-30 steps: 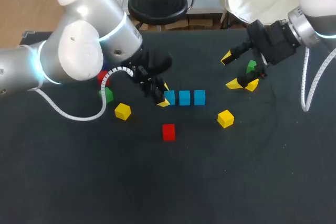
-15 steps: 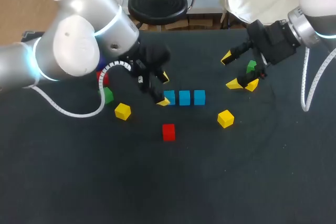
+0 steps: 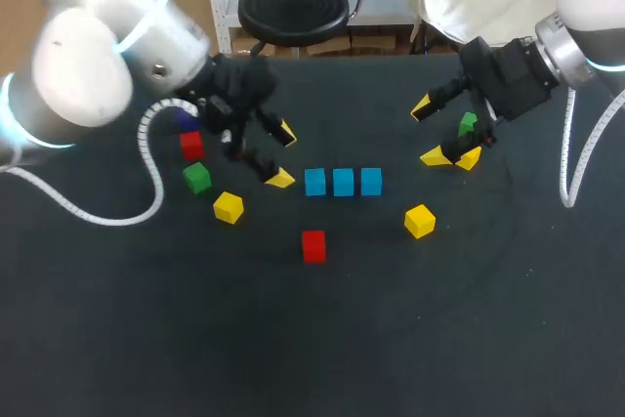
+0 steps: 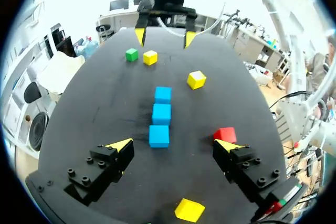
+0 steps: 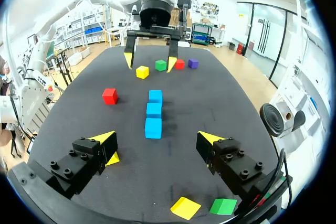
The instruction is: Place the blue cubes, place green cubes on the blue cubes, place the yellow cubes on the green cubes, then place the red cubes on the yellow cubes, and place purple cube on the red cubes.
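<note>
Loose cubes surround the row on the dark bench (image 3: 322,339): a red cube (image 3: 313,246) nearer the robot, a left yellow cube (image 3: 228,207) and a green cube (image 3: 196,178) off to the left, and a right yellow cube (image 3: 420,221) off to the right. The left claw (image 3: 282,155) hangs released and empty just beside the row's left end. The right claw (image 3: 428,131) hangs released and empty beyond its right end. The three blue cubes (image 3: 343,182) sit mid-bench, close together in a straight line.

The table (image 3: 439,339) is matt black. The blue cubes (image 3: 343,182) look smooth and matt. The left arm (image 3: 88,56) has a glossy, silvery shell; the left gripper (image 3: 283,155) looks dull black.
</note>
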